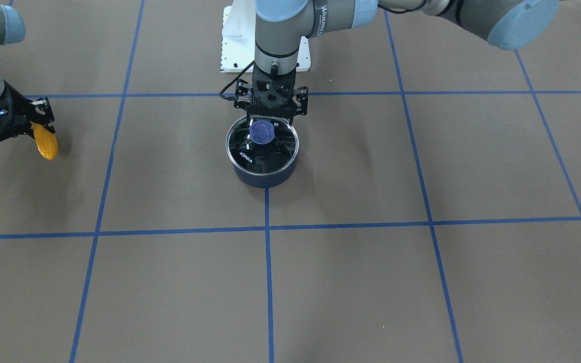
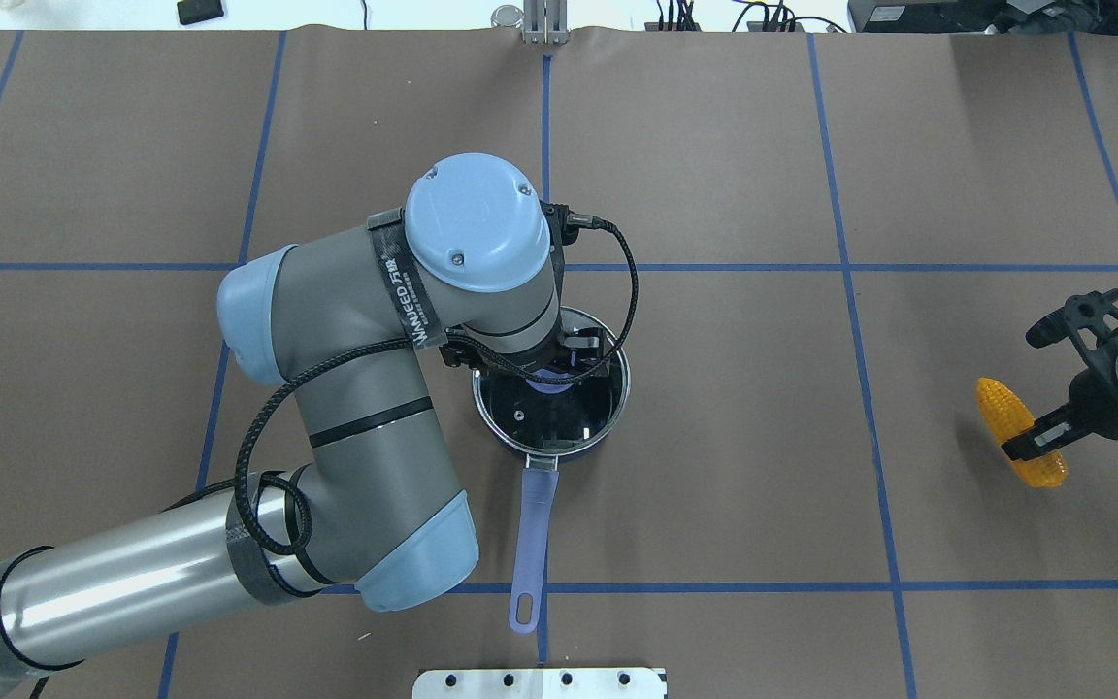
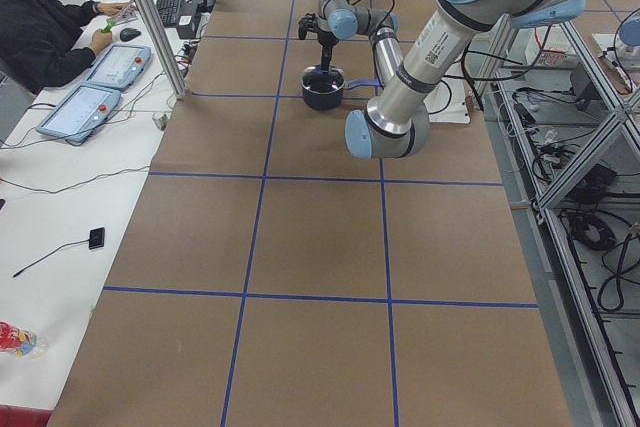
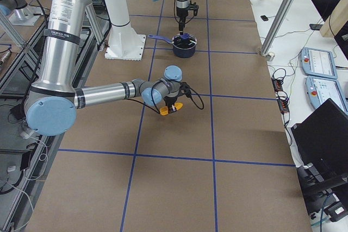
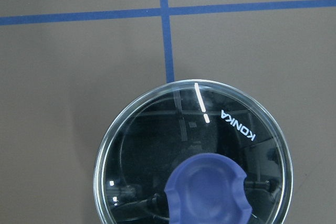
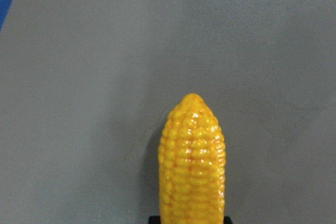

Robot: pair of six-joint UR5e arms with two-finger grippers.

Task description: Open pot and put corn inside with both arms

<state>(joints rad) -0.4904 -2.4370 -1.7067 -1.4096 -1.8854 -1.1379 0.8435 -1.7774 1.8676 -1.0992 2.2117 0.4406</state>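
The dark navy pot stands mid-table with the clear glass KONKA lid on it. Its long purple-blue handle points toward the robot's base. My left gripper hangs straight down over the lid's purple knob, jaws spread on either side of it, open. The left wrist view shows the lid and knob, with no fingers in frame. My right gripper is shut on the thick end of the orange-yellow corn, far to the pot's right. The corn is low at the table; I cannot tell if it touches.
The brown table is marked with a blue tape grid. The white robot base plate lies behind the pot. An operator sits at a side desk with control tablets, off the table.
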